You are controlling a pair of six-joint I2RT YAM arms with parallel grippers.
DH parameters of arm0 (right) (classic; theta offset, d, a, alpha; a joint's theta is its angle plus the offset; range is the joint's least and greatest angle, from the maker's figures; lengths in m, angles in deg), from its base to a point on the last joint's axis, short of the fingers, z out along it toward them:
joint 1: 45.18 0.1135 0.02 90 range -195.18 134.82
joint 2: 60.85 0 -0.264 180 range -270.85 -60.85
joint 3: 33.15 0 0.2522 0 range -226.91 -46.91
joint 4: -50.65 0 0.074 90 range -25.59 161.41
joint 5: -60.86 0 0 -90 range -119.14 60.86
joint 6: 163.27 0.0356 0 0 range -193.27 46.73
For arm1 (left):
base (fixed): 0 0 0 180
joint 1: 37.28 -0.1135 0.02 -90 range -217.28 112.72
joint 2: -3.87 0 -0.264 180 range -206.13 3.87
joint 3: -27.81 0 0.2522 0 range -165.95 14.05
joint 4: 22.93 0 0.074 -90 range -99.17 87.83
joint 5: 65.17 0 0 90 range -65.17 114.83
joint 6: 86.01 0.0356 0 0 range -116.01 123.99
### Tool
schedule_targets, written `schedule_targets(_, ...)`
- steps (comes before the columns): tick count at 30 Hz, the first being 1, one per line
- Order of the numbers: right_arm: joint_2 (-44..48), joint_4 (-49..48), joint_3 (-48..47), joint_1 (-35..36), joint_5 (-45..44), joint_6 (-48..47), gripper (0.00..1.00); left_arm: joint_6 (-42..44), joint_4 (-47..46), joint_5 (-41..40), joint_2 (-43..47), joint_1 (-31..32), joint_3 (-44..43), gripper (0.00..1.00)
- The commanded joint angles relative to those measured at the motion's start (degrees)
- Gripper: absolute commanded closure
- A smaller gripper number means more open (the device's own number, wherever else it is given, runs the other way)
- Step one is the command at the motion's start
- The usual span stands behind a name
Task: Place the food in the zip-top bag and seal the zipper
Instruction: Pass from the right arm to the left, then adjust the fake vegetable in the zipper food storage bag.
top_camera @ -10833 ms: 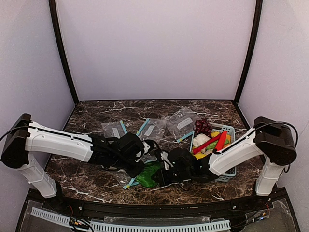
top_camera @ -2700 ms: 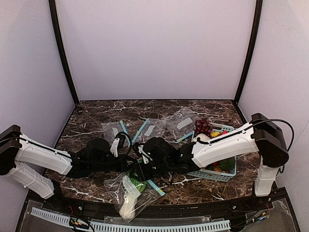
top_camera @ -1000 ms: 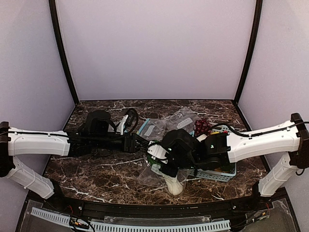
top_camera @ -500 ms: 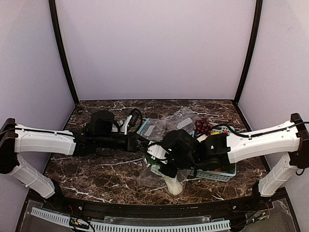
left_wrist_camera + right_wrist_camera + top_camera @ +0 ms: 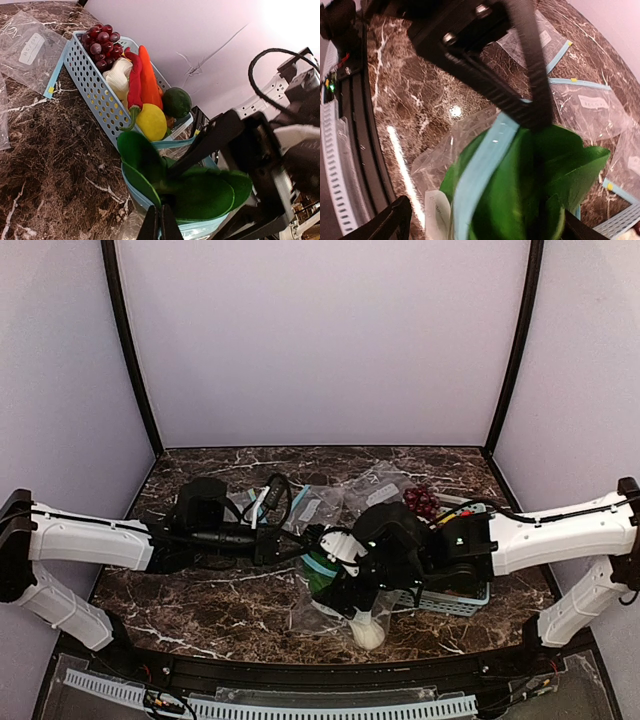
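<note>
1. The left gripper [image 5: 160, 222], at the bottom centre of its wrist view, has just closed. It now pinches the zipper [image 5: 480, 165] by its light-blue strip, where a second ago it was open and reaching in.
2. The right gripper [image 5: 485, 222] has just let go. Its fingers stand wide apart in the lower corners of its wrist view, touching nothing, where before it was clamped on the bag.
3. So the zip-top bag [image 5: 432, 155] has passed to the left arm. It hangs at the centre of the top view, mouth open, with the leafy vegetable [image 5: 200, 192] inside and its leaves rising above the strip.
4. This likely frees the right arm to fetch more food. The red-orange tapered vegetable [image 5: 147, 75] lies in the basket [image 5: 90, 80], upper centre of the left wrist view, so sealing looks some way off.
5. A white patch [image 5: 437, 212] on the bag, probably its label, and the label on a smaller bag [image 5: 31, 47] at upper left carry print too small to read. No brand shows.
</note>
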Motion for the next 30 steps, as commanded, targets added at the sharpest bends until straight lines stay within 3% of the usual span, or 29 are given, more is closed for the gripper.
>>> schedule_targets(1,7.37,0.06,0.53,-2.35,7.96,7.56,0.08,5.31,-4.79,3.48,2.46,-0.01,1.89,0.99)
schedule_targets(7,13.79,4.31,-0.62,-8.56,14.91,14.9,0.07,8.08,-6.23,3.99,3.64,0.02,2.7,0.99)
schedule_targets(11,13.43,9.62,-2.86,-10.75,16.43,17.05,0.27,8.84,-5.89,3.92,4.47,-0.03,2.83,0.99)
schedule_targets(17,12.13,12.17,-3.87,-10.76,19.64,18.08,0.48,8.97,-4.73,3.49,4.91,0.01,2.81,0.99)
schedule_targets(25,18.11,9.56,-1.5,-9.17,21.04,20.0,0.42,9.58,-3.24,2.75,5.59,-0.02,3.05,0.99)
schedule_targets(30,17.01,9.26,-1.09,-7.82,18.69,20.26,0.38,9.18,-3.99,3.28,5.35,-0.06,3.09,0.99)
